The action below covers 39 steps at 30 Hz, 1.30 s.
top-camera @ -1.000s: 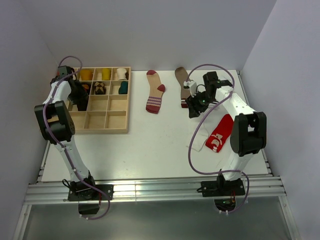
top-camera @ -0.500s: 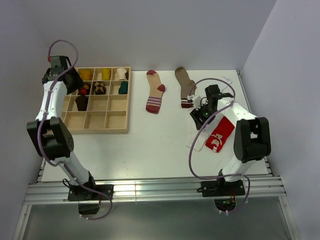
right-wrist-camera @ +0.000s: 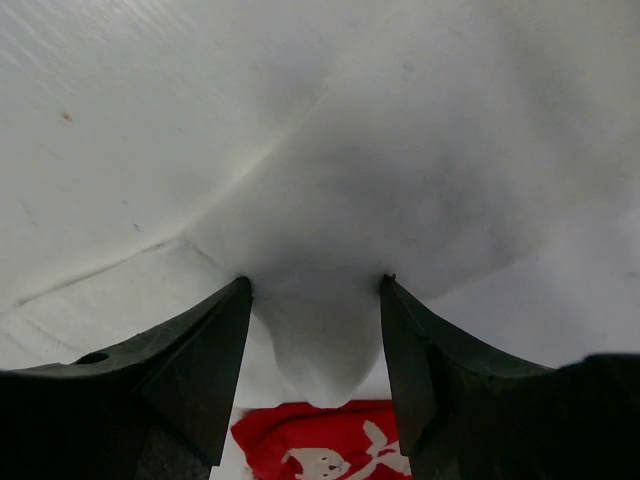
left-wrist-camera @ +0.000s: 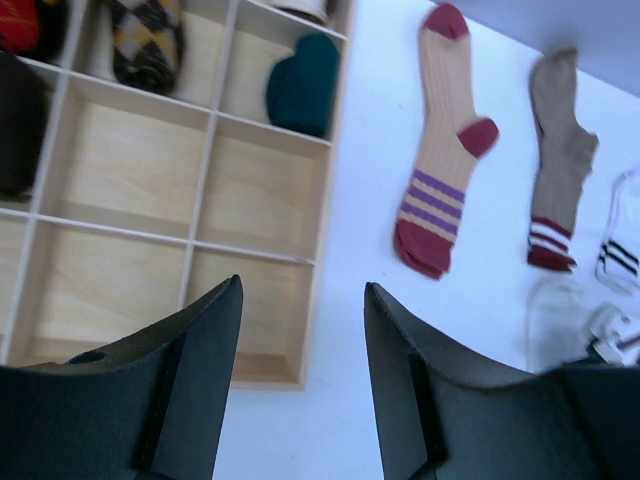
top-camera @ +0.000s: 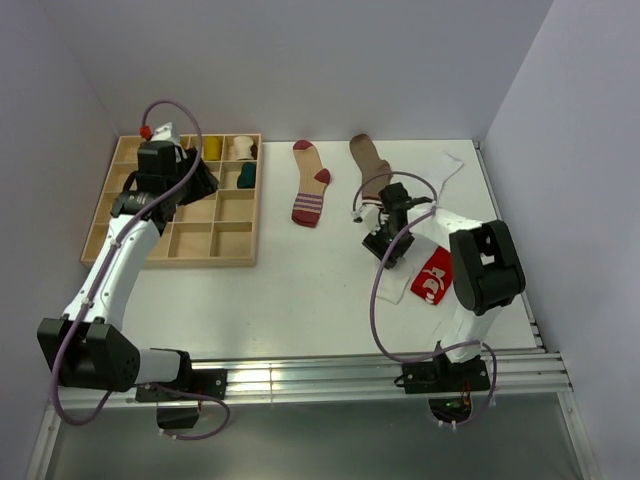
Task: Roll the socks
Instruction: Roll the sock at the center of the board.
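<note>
Down at a white sock [right-wrist-camera: 400, 150], the right jaws are part open, not yet closed on the cloth. Fabric shows in the gap between the fingers [right-wrist-camera: 190, 360]. The right arm [top-camera: 470, 260] is bent low over the right half of the tabletop [top-camera: 300, 300]. Just past the white cloth lies the red sock [right-wrist-camera: 330, 455], its white skull mark facing up. Seen from above, it rests flat near the right edge with white cloth against its left side.

Left jaws released, nothing between them, held in the air over the wooden tray [left-wrist-camera: 130, 160]. The left arm [top-camera: 120, 250] stretches across the tray from the near left. The back compartments hold rolled socks, among them a teal roll [left-wrist-camera: 300, 85] and an argyle roll [left-wrist-camera: 145, 40].

Flat on the tabletop, between the tray and the right arm:
- a tan sock [left-wrist-camera: 440, 150] with red toe, red heel and purple stripes
- the brown sock [left-wrist-camera: 560, 150], beside it but apart, its cuff striped pale and red

A second white sock [top-camera: 447, 163] lies near the far right corner, well apart from the first one.
</note>
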Available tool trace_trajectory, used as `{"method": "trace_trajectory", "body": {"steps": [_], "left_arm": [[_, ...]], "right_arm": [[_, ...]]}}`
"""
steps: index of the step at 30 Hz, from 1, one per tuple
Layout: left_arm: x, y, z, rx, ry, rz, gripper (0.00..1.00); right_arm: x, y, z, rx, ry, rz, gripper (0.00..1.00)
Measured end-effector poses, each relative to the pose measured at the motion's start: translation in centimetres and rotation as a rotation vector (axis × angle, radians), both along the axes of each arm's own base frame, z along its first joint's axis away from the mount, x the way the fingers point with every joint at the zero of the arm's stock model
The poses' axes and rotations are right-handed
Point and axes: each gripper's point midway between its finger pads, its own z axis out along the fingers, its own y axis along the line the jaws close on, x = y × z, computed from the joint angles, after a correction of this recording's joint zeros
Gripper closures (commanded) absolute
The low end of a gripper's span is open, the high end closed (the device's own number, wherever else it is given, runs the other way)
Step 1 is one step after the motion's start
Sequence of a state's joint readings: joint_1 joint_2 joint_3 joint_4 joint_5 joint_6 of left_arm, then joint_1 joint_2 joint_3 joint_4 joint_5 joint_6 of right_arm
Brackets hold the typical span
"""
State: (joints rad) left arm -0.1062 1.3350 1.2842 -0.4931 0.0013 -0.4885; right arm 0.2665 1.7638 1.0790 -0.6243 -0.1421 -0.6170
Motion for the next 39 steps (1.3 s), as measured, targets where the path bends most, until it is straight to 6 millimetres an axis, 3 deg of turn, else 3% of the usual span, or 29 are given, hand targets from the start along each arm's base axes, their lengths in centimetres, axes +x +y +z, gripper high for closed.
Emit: {"method": "trace_trajectory", "body": {"steps": [6,11,15,18,21,28,32,39], "left_arm": [[-2.3,-3.9,-0.4,-0.021,-0.009,-0.098,0.43],[-2.8,-4.4,0.7,-0.036,-0.043,-0.11,0.43],[-3.5,-5.3,1.3,-0.052,-0.068,-0.14,0.43],[-4.0,-6.1,0.9,-0.062,-0.068,-0.162,0.42],[-4.5,-6.7,0.2,-0.066,-0.052,-0.177,0.42],[-4.6,-7.2,0.1,-0.069,-0.052,-0.192,0.42],[-4.6,-7.5,0.1,-0.071,-0.052,-0.203,0.42],[-4.7,-8.3,0.2,-0.075,-0.061,-0.224,0.42]], "right_arm": [[0.1,3.2,0.1,-0.012,0.016,0.066,0.38],[1.1,5.9,0.3,-0.008,0.061,0.097,0.38],[2.3,9.5,0.5,0.016,0.094,0.123,0.38],[3.7,12.1,0.6,0.049,0.088,0.128,0.38],[3.8,13.5,0.7,0.088,0.116,0.114,0.38],[3.5,14.3,1.0,0.144,0.146,0.046,0.38],[2.8,13.6,1.9,0.159,0.111,0.023,0.38],[1.8,11.7,7.7,0.183,-0.097,0.095,0.38]]}}
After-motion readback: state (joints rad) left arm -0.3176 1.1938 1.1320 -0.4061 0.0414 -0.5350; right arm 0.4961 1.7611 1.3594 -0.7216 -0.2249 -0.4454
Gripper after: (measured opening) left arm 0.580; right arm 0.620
